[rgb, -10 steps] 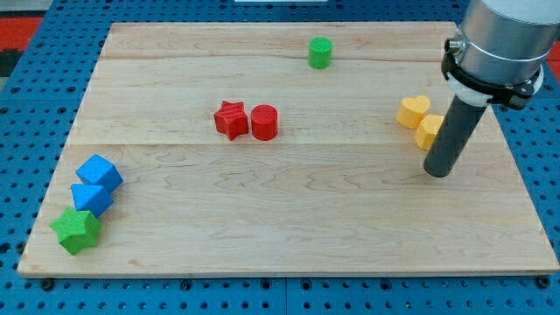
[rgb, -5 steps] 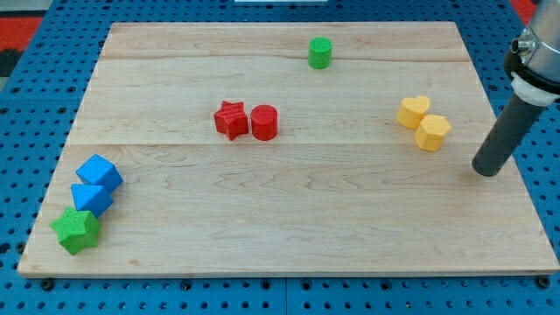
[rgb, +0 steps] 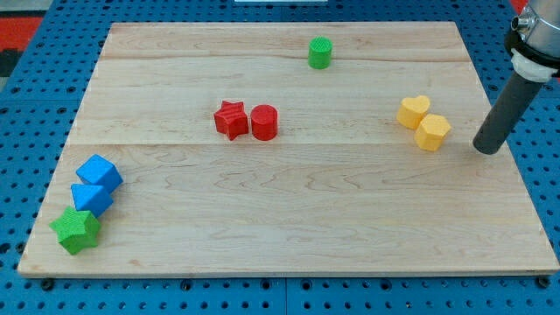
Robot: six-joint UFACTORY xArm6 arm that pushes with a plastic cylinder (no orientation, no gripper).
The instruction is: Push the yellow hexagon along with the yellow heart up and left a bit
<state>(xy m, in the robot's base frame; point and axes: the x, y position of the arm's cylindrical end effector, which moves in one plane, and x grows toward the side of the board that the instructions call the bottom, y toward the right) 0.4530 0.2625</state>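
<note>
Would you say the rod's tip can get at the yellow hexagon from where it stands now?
Probably yes: my tip sits just to the view's right of the yellow hexagon, with only bare board between them. The yellow heart lies on the hexagon's far side.

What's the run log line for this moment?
tip: my tip right of yellow hexagon, apart | pair: yellow heart touching hexagon, up-left of it | push: not begun | board: wooden board

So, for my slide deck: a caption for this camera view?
My tip sits right of the touching yellow hexagon block and yellow heart block.
</note>
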